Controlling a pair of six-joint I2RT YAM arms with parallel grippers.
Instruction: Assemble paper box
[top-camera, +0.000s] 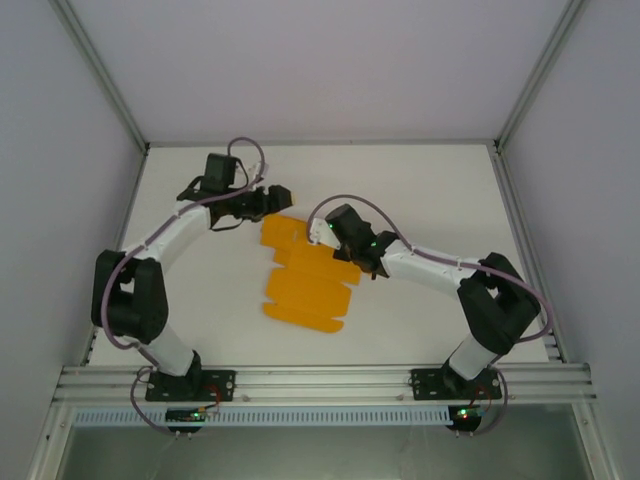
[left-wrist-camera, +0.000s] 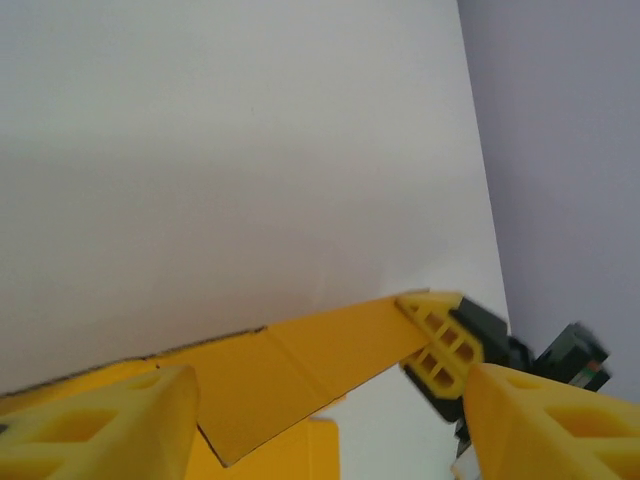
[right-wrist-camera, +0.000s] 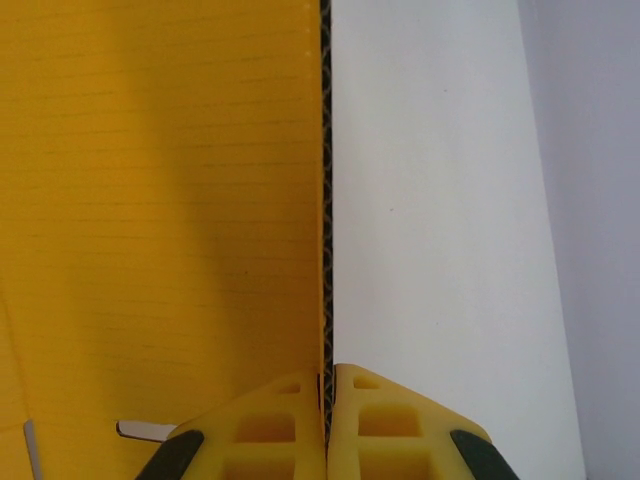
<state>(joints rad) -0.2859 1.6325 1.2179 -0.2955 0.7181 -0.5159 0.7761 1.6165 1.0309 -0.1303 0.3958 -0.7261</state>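
Beyond the paper box the desk lies open right up to the back wall, and a bare strip runs along the near rail. The middle is tight. The left gripper, fingers spread, sits just beside the sheet's far corner. The right gripper pinches the right edge, with a flap tilted up there. The left arm's elbow blocks the left side.
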